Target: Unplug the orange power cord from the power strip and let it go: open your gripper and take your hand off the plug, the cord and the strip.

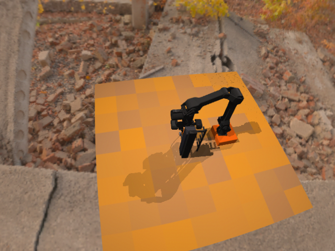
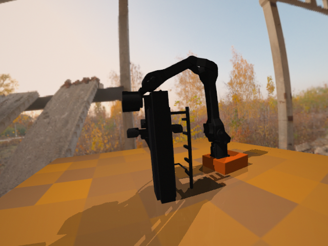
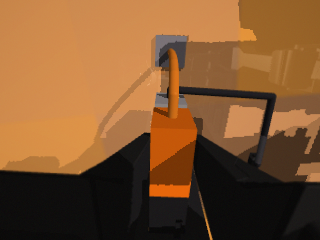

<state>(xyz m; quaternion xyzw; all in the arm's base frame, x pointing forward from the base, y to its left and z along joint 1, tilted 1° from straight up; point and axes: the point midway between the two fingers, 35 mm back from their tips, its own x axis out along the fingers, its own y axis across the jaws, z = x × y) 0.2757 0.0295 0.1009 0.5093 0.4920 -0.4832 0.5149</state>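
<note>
The tall black power strip [image 1: 188, 143] [image 2: 162, 148] stands upright on the checkered table. In the wrist view the orange plug [image 3: 172, 157] of the power cord is between the fingers of my gripper [image 3: 171, 140]. Both fingers touch its sides, and the gripper is shut on it. The orange cord [image 3: 174, 82] rises from the plug's far end and bends toward a small grey block [image 3: 171, 44]. A dark grey part shows below the plug. Whether the plug is seated in the strip cannot be told. In the top and exterior views the strip hides most of the fingers.
A thin black frame with short prongs [image 1: 201, 139] [image 2: 188, 148] stands off the strip on the arm-base side. Its bar [image 3: 225, 93] crosses right of the cord. The orange arm base [image 1: 227, 140] [image 2: 237, 164] is beyond it, on the checkered table [image 1: 113, 189].
</note>
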